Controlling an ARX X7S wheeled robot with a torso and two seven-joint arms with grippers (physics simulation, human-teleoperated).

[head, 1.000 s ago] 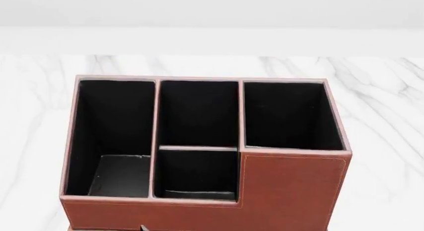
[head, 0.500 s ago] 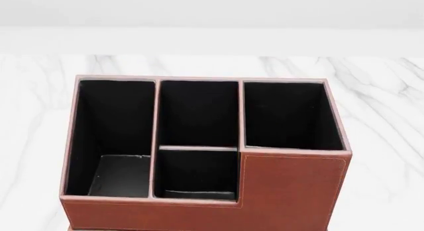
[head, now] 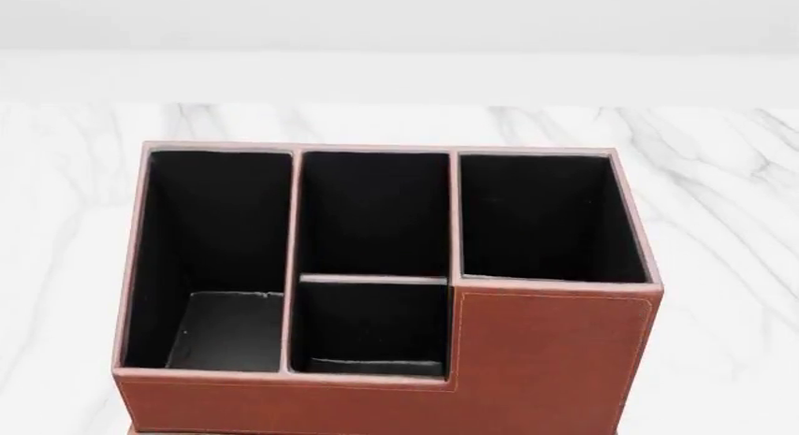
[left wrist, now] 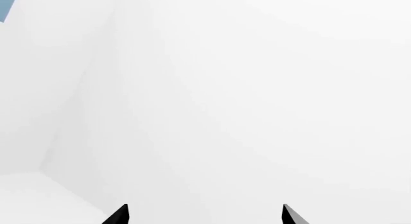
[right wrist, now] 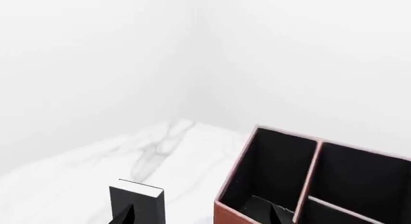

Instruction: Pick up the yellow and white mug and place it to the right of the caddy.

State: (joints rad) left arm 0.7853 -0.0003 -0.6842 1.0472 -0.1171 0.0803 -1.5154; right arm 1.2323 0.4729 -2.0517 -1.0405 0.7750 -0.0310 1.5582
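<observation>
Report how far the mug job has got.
Done: nothing shows as finished. The marble table to the right of the caddy is bare, and the yellow and white mug appears in no view. In hand: nothing; the left gripper and right gripper show spread fingertips with nothing between them, the right one near a black book. Left: find, grasp and place the mug.

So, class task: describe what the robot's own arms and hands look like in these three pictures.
Very little shows. In each wrist view only two black, pointed fingertips poke into frame: the left hand and the right hand. No arms, cables, markings or sleeves are visible, and the head view shows none of the robot.
</observation>
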